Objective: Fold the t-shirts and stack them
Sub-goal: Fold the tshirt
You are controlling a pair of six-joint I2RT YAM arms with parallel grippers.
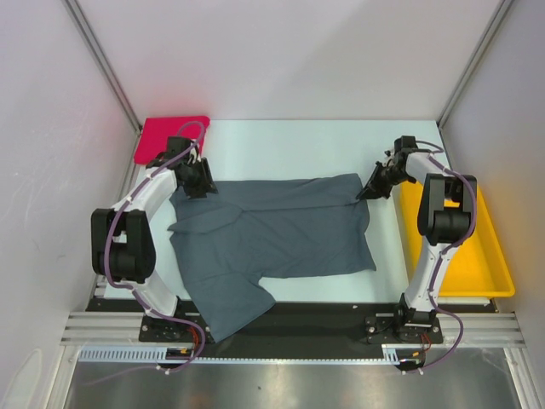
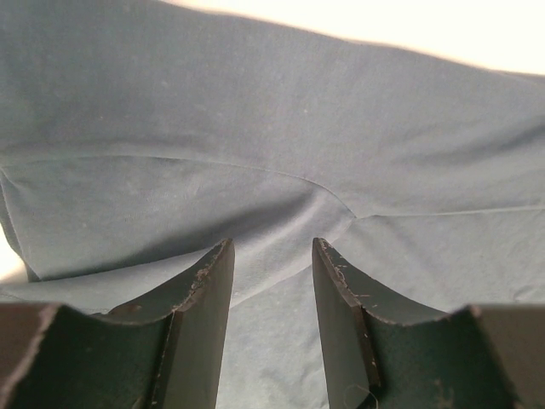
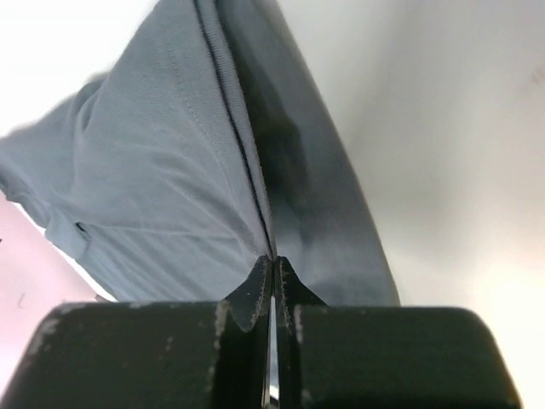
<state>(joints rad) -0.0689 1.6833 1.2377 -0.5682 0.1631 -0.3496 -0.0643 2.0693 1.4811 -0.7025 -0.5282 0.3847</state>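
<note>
Items on your table (image 1: pixel 281 141), a pale, smooth surface:

1. Grey shirt (image 1: pixel 272 230). Soft slate cloth with a matte finish, spread mostly flat across the middle. One short sleeve trails over the near edge towards the left arm's base. Low creases run across the body.
2. Red pad (image 1: pixel 170 136). Bright pinkish-red, and it reads as a flat squarish patch in the far left corner. You see it in the top view only.
3. Tray (image 1: pixel 498 273). Yellow hard plastic, rectangular with a raised rim, along the right edge beside the right arm.
4. Left gripper (image 1: pixel 197 183). It sits at the grey shirt's far left corner. Your left wrist view shows two dark, scuffed fingers (image 2: pixel 209 281) standing apart, with grey cloth (image 2: pixel 255 128) visible through the gap. You cannot tell whether they touch it.
5. Right gripper (image 1: pixel 368 192). It sits at the shirt's far right corner. From above, its fingers look closed on the cloth. Your right wrist view settles it: the gripper (image 3: pixel 272 260) is pinched tight on a stitched hem of the grey shirt (image 3: pixel 170 170), and the fine weave and seam line run up from the tips.
</note>
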